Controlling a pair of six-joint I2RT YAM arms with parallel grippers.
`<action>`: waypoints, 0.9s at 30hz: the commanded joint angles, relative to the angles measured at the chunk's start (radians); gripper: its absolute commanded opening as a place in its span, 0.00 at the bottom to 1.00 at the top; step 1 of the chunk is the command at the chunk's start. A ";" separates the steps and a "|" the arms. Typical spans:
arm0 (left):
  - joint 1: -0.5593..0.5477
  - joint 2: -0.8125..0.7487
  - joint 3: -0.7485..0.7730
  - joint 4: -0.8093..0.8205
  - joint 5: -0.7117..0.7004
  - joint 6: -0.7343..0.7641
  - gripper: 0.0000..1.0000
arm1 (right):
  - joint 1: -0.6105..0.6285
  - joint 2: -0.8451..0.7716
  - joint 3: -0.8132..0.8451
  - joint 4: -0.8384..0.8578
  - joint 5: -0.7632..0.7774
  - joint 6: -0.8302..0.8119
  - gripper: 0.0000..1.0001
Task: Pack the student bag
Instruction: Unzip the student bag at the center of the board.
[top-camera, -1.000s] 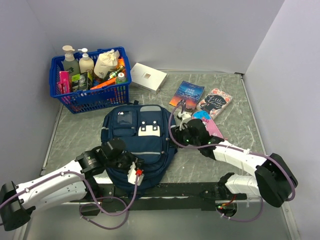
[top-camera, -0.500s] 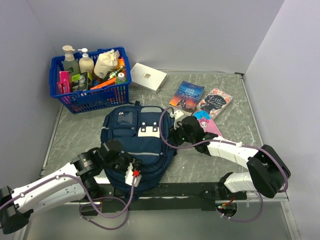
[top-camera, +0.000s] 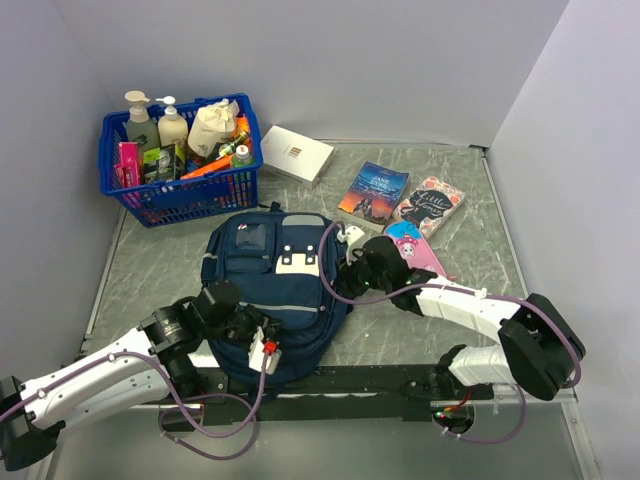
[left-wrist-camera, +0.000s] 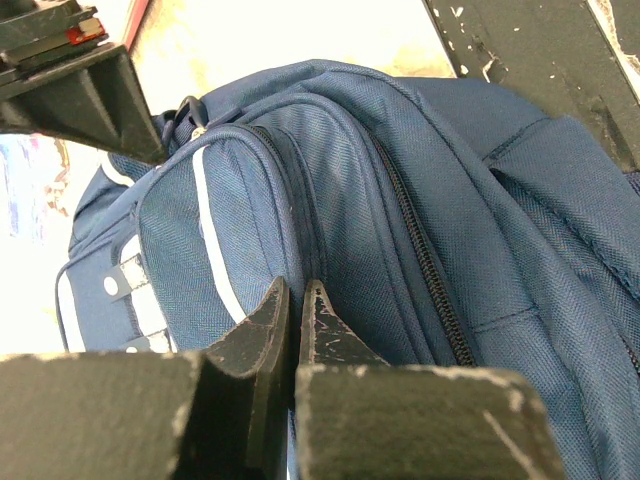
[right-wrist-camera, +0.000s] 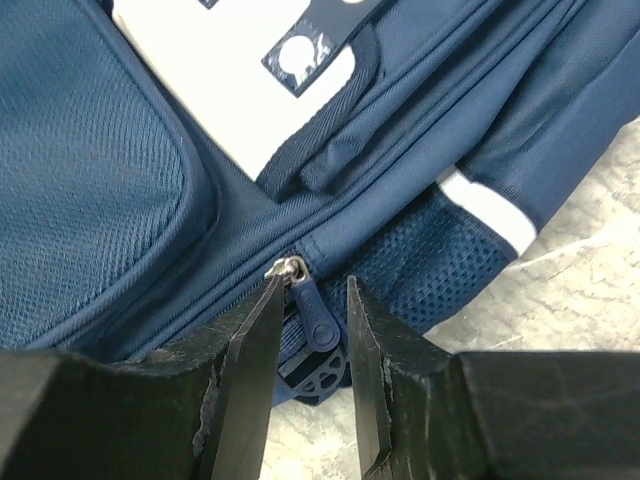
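Looking down from above, you see the student bag lying flat, front side up, in the middle of the table, its top toward the blue basket of bottles in the far left corner. Your left gripper sits at the bag's near end with its jaws together, tips pressed into the navy fabric just beside a closed zipper; whether a fold is caught between them you cannot tell. Your right gripper is at the bag's right edge, jaws apart, straddling the blue zipper pull without closing on it. Books and a white box lie beyond the bag, apart from it.
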 joint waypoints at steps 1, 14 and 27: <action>-0.006 -0.034 0.015 0.074 0.033 -0.014 0.01 | 0.011 -0.039 -0.018 -0.024 -0.001 -0.009 0.39; -0.006 -0.074 0.015 0.070 -0.004 -0.078 0.01 | 0.028 0.040 0.025 -0.059 0.033 0.010 0.28; -0.006 0.086 0.006 0.304 -0.172 -0.380 0.01 | 0.087 -0.142 -0.023 -0.085 0.102 0.085 0.00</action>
